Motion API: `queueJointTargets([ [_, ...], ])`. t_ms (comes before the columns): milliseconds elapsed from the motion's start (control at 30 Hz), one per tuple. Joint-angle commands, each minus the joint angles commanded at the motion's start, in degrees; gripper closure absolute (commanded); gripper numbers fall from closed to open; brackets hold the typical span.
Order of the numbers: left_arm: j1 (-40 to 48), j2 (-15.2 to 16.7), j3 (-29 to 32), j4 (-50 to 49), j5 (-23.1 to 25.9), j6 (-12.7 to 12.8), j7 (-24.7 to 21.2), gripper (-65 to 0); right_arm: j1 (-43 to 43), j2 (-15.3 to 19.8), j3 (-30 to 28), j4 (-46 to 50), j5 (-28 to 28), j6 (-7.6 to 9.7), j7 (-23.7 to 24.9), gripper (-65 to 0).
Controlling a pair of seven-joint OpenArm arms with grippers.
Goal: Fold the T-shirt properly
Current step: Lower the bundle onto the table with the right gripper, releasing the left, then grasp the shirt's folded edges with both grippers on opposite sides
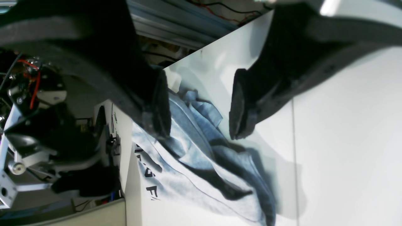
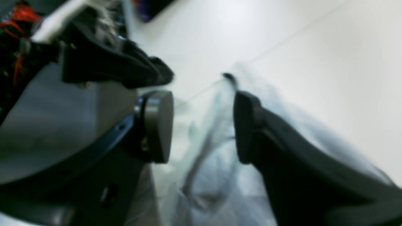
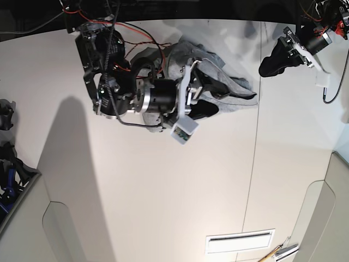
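Both pincers, left (image 1: 200, 105) and right (image 2: 203, 127), wide apart, nothing gripped. White tabletop (image 3: 163, 207), seams visible; metal framing (image 1: 176, 22) and wires (image 1: 220, 15) beyond. One T-shirt (image 3: 237, 93), rumpled, toward twelve o'clock in base view, partly under right arm (image 3: 136, 90). Two arms, one shirt.

Operator, you have a slotted white panel (image 3: 240, 242) at the table's (image 3: 163, 202) near edge, with red cabling (image 1: 34, 80) beyond.
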Motion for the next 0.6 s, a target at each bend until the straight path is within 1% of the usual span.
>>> queueJointTargets([
  [67, 1.6, 0.0, 0.7, 0.0, 0.0, 0.0, 0.0, -33.7, -1.2, 1.6, 4.8, 1.4, 0.0, -0.02, 0.2, -30.4],
  [133, 3.0, 0.5, 3.3, 0.0, 0.0, 0.0, 0.0, -33.8, -1.7, 2.8, 9.7, 1.0, -0.7, -0.02, 0.9, -30.4],
  [200, 3.4, 2.4, 6.7, 0.0, 0.0, 0.0, 0.0, -35.1, -2.3, 3.6, 14.3, 0.2, -3.0, -0.04, 3.4, -30.4],
  [233, 3.4, 3.7, 8.3, 0.0, 0.0, 0.0, -0.7, -37.8, -2.2, 3.6, 16.3, -0.7, -4.0, -0.04, 3.9, -30.4],
  [267, 3.4, 4.9, 10.0, 0.0, 0.0, 0.0, -1.9, -40.3, -2.2, 3.7, 17.9, -1.5, -4.5, -0.04, 4.3, -30.4],
  [300, 3.3, 6.0, 11.5, 0.0, 1.4, 0.0, -3.5, -41.3, -2.2, 3.7, 19.2, -2.4, -4.5, -0.04, 4.2, -30.4],
  [367, 2.5, 8.1, 14.2, 0.0, 7.0, 0.0, -7.1, -41.3, -2.2, 3.7, 20.8, -4.4, -4.5, -0.04, 4.2, -30.4],
  [433, 1.3, 9.7, 17.1, 0.0, 14.9, 0.0, -10.3, -41.3, -2.2, 3.7, 21.3, -6.4, -4.5, -0.04, 4.2, -30.4],
  [533, 1.2, 9.8, 21.5, 0.0, 23.5, 0.0, -17.0, -41.3, -2.2, 3.7, 21.3, -8.0, -4.5, -0.04, 4.2, -30.4],
  [567, 1.2, 9.8, 22.6, 0.0, 25.5, 0.0, -18.0, -41.2, -2.2, 3.7, 21.3, -8.2, -4.5, -0.02, 4.2, -30.4],
  [600, 1.1, 9.8, 23.6, 0.0, 26.7, 0.0, -18.1, -41.2, -2.2, 3.7, 21.3, -8.2, -4.5, -0.04, 4.2, -30.4],
])
